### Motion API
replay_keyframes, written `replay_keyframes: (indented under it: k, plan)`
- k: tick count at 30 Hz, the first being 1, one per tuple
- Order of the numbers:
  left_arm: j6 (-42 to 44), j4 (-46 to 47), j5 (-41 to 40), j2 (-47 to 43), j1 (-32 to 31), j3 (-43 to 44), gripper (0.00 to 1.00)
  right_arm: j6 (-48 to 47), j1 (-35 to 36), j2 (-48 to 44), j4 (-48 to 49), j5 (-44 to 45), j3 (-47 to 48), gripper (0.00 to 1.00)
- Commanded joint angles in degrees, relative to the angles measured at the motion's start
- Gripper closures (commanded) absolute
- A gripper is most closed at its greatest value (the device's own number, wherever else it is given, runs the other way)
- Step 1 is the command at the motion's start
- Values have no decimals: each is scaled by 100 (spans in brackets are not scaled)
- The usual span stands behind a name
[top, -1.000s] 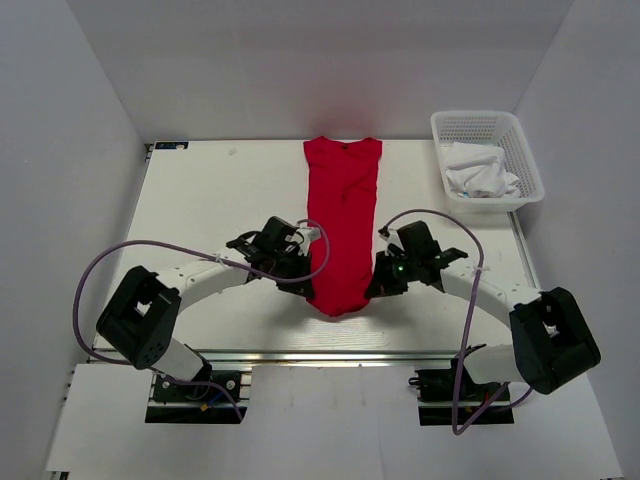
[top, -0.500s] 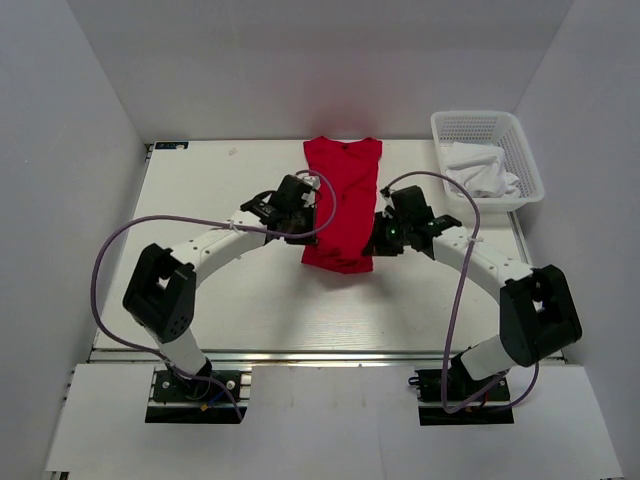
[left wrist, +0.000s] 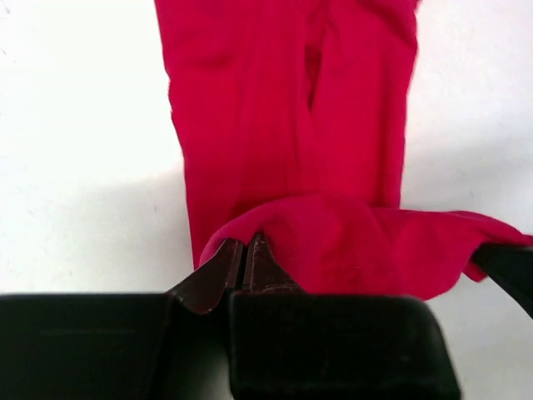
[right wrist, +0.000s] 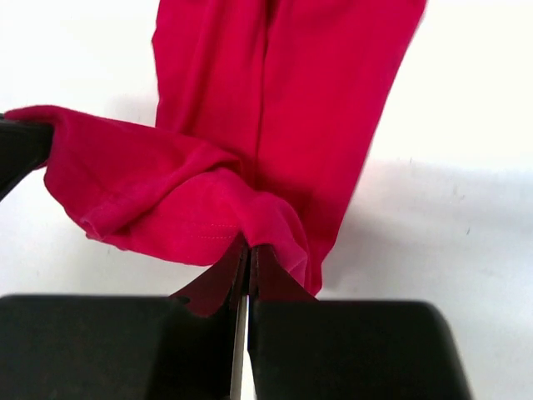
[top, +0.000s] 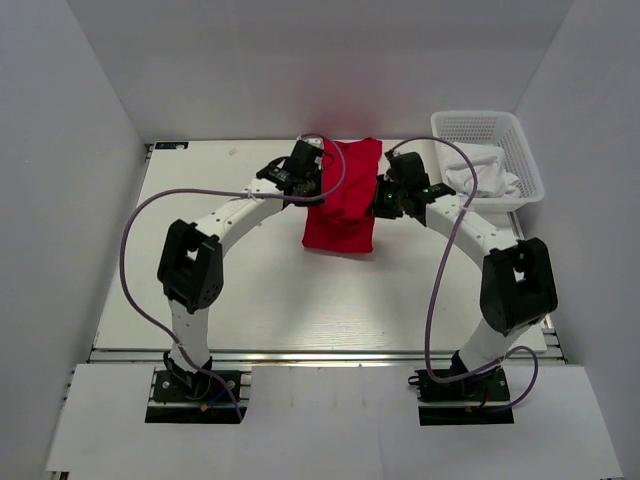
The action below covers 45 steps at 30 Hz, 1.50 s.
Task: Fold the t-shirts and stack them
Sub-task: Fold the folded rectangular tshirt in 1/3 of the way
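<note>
Both t-shirt point(top: 345, 215) hem corners pinched: left fingers point(left wrist: 215, 282), right fingers point(right wrist: 213, 288); basket point(top: 470, 118) apart.

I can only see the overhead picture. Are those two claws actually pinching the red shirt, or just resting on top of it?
Observer: Pinching. The left wrist camera shows the left gripper closed on a fold of the red t-shirt.
Operator: And the other one?
Observer: Same. In the right wrist camera the right gripper is shut on the hem, where a line of stitching shows.
Operator: Is the held end lying flat?
Observer: No. It bunches in a loose band stretched between the two grippers, over the rest of the shirt on the table.
</note>
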Motion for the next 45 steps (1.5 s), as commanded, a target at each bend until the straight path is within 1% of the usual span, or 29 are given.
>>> replay_keyframes:
  k: [1, 4, 10, 18, 20, 25, 26, 27, 28, 29, 30, 32, 33, 34, 36, 37, 38, 39, 40, 41, 43, 44, 45]
  plan:
    - [124, -250, -166, 215, 155, 483, 100, -150, -126, 306, -43, 76, 578, 100]
    - [256, -250, 18, 462, 260, 712, 100, -168, -214, 657, -79, -3, 859, 100]
    - [309, -136, 72, 796, 444, 1083, 100, -238, -390, 1185, 96, -214, 1247, 100]
    - [432, 461, 431, 1165, 550, 1153, 100, -238, -575, 1756, 563, -337, 1494, 100]
    - [510, 602, 554, 1227, 603, 1153, 100, -221, -619, 1914, 738, -495, 1555, 100]
    - [572, 1419, 941, 1507, 716, 1021, 98, 7, -716, 2187, 1054, -619, 1643, 99]
    - [572, 1507, 1003, 1656, 717, 1082, 98, -1, -750, 2257, 1255, -601, 1643, 92]
    - [572, 1508, 1003, 1753, 717, 1187, 98, 34, -803, 2371, 1370, -592, 1809, 88]
    - [572, 1508, 1003, 1833, 795, 1310, 96, 43, -830, 2442, 1467, -601, 1897, 79]
    - [503, 1508, 890, 1920, 857, 1607, 93, 26, -926, 2668, 1442, -645, 2159, 68]
    - [580, 1429, 889, 2000, 858, 1766, 87, -105, -935, 2758, 1259, -706, 2327, 49]
    - [633, 1157, 889, 2123, 1015, 2239, 37, -316, -979, 2934, 951, -716, 3159, 37]
    - [703, 1052, 889, 2184, 1016, 2356, 13, -422, -1014, 3074, 584, -889, 3329, 19]
    - [704, 885, 819, 2185, 1077, 2435, 0, -519, -1014, 3058, 554, -943, 3470, 10]
    - [756, 884, 766, 1852, 1130, 2226, 0, -686, -997, 2778, 624, -1162, 3332, 10]
    - [757, 979, 766, 1694, 1130, 2068, 0, -721, -979, 2567, 624, -1181, 2983, 10]
    - [757, 1163, 836, 1527, 1130, 1675, 0, -861, -962, 2461, 729, -1242, 2831, 10]
    - [835, 1269, 906, 1169, 1130, 1463, 0, -888, -936, 2347, 765, -1278, 2691, 10]
    - [836, 1375, 1037, 991, 1130, 1243, 0, -915, -927, 2024, 817, -1461, 2393, 10]
    - [836, 1559, 1108, 824, 1130, 806, 0, -976, -918, 1942, 940, -1523, 2138, 10]
    - [836, 1622, 1170, 395, 1130, 425, 0, -985, -874, 1653, 967, -1725, 1811, 10]
    - [836, 1622, 1231, 270, 1130, 93, 0, -1064, -848, 1582, 1063, -1804, 1506, 10]
    - [836, 1622, 1232, 43, 1130, -224, 0, -1125, -778, 1459, 1081, -1944, 1442, 10]
